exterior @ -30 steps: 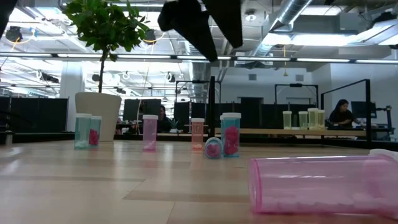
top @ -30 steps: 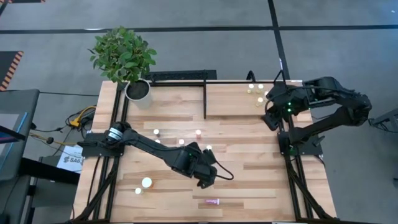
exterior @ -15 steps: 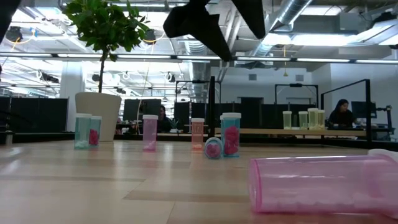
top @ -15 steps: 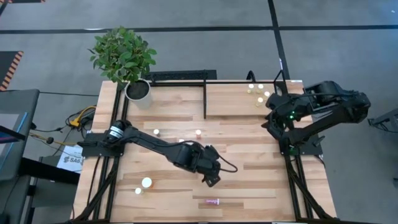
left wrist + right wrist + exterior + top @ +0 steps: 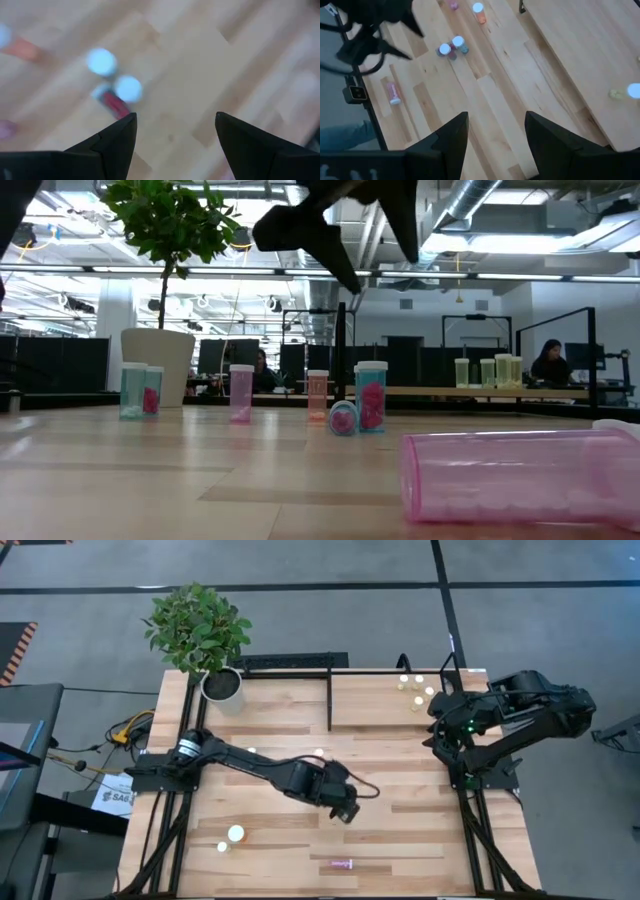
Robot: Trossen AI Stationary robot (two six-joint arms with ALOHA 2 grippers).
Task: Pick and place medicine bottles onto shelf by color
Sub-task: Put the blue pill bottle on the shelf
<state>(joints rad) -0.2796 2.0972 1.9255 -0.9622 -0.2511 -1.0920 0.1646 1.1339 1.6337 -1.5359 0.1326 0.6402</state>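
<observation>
Hovering over mid-table, left gripper (image 5: 347,812) gapes wide and empty; right gripper (image 5: 492,131) part-open, empty

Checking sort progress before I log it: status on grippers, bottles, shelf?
Left gripper open, empty, raised mid-table. Right gripper empty, parked beside shelf. Yellow bottles shelved; pink bottle lying at front edge. Nothing blocking.

Four cameras, one tabletop (image 5: 400,800)
Overhead looks straight down; low looks level across; both wrists look down, sharing the central bottles (image 5: 452,46).
</observation>
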